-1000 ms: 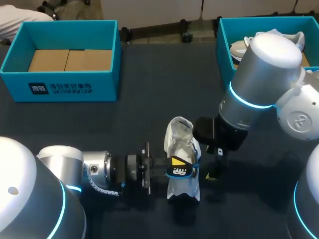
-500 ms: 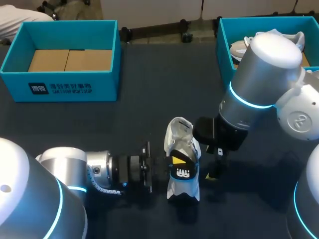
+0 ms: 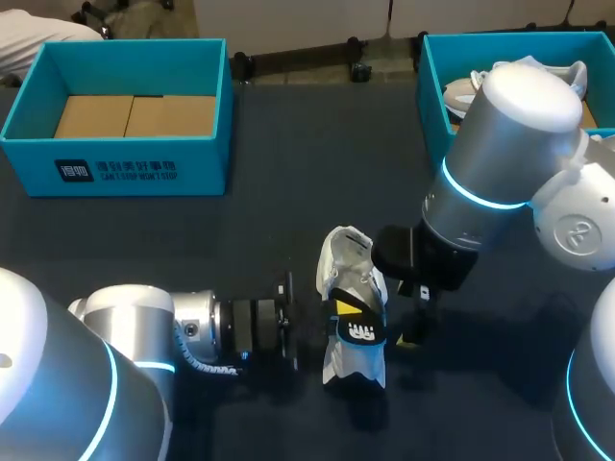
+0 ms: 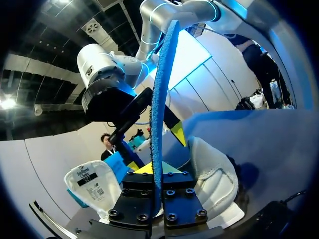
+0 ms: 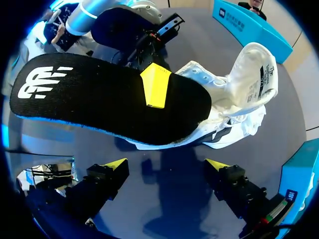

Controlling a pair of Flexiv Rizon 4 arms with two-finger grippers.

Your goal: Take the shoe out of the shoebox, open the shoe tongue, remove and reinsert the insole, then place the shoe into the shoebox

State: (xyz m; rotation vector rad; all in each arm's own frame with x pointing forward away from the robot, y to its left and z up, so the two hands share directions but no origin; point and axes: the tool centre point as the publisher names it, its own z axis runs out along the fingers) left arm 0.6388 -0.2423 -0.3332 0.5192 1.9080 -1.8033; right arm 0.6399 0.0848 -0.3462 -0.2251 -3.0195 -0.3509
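Yellow pads of the left gripper are clamped on a black foam insole with a blue edge. One pad lies flat on the insole's black top face and the other is beneath it. In the left wrist view the insole stands edge-on between the fingers.

It is held just above a white lace-up shoe and crosses the shoe's middle. Whether insole and shoe touch cannot be told. The shoe rests on the dark table between the two grippers, with its labelled tongue pulled up and back.

The right gripper sits just beside the shoe on its right, low over the table. Its fingers are spread wide with only tabletop between them.

A broad stretch of dark tabletop separates the shoe from the far edge. There, well apart from the shoe, stand two open boxes. A teal cardboard shoebox with a brown floor sits at the far left. A second teal box sits at the far right, holding another white shoe, and the right arm's elbow partly covers it.

The left arm lies low along the near edge, coming in from the near left corner.
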